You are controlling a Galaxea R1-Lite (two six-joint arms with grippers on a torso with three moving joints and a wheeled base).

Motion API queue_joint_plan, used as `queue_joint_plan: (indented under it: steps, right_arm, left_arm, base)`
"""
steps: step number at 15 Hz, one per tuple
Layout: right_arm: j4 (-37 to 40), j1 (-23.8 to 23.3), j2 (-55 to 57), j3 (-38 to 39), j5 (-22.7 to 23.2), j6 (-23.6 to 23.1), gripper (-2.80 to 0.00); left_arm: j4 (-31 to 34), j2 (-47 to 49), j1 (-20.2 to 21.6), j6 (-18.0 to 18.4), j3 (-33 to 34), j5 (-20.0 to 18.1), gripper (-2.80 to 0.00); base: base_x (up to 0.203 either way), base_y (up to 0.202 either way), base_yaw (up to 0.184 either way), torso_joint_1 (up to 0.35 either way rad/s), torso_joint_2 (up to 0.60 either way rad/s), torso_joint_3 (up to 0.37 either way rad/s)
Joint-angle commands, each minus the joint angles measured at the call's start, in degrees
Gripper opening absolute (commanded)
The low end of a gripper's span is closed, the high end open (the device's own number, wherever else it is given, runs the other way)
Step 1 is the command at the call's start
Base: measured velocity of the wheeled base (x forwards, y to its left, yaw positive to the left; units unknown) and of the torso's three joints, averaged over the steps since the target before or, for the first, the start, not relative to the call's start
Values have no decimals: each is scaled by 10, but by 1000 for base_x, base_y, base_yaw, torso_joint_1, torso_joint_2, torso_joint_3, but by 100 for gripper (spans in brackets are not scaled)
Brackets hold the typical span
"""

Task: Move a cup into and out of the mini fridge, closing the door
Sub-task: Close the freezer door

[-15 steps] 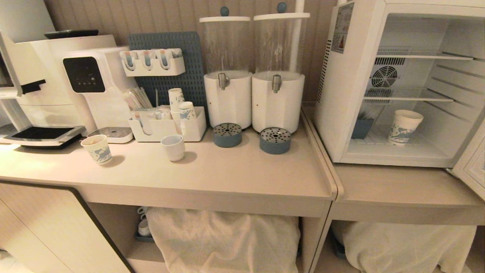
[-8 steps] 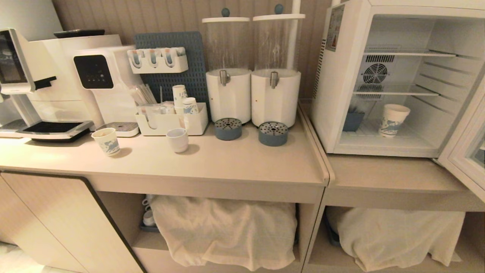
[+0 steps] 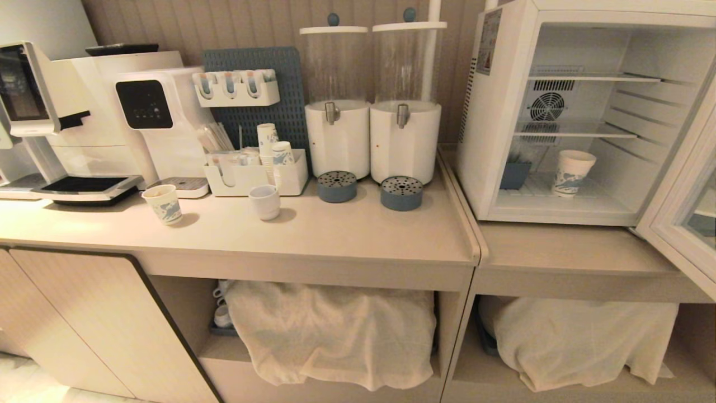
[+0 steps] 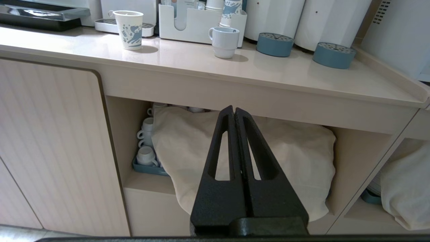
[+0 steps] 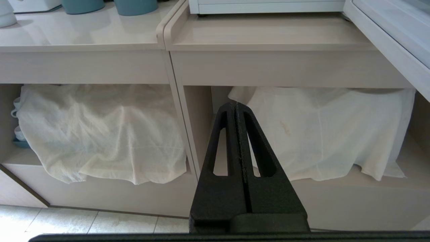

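White paper, blue print, rolled rim: the cup (image 3: pixel 570 172), standing upright on the bottom wire shelf of the mini fridge (image 3: pixel 486 134), right of a small blue bin (image 3: pixel 514 174) at the back corner.

The door (image 3: pixel 679 224): glass pane in pale frame, swung wide open at the right edge of the head view.

Left gripper (image 4: pixel 234 114): jaws pressed together, holding nothing, hanging low in front of the cloth-covered shelf (image 4: pixel 242 158) under the counter (image 4: pixel 188 64).

Right gripper (image 5: pixel 236 109): jaws likewise closed and empty, low before the second draped cloth (image 5: pixel 322 131) beneath the fridge stand (image 5: pixel 268 33).

Other stock, well apart from the fridge: a shorter blue-print paper cup (image 3: pixel 163 204), a plain white cup (image 3: pixel 265 201), two drink dispensers (image 3: pixel 372 134), a coffee machine (image 3: pixel 84 123).

Step in hand, as judged: the cup is in, the door not shut, both arms parked. Next calls for either raising an arm to the door's free edge and pushing it closed, or opening the jaws and reaching in around the cup's wall without crushing the paper.
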Motion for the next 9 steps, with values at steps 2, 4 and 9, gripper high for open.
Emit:
queue_joint_plan:
  steps: [2,4,9]
  right_arm:
    - [0,1,2,0,1,0,-280]
    - [0,0,2,-1,1,0,-280]
    - [6,1,2,-3,2,0,-280]
  left_arm:
    - [0,-1,0,0,23,-1,-280]
    - [1,-1,0,0,23,-1,-280]
    - [1,-1,-1,0,23,-1,-280]
  base:
    - [0,0,0,0,0,0]
    - [-1,-44,0,4,1,3]
    - [0,-186,0,2,1,3]
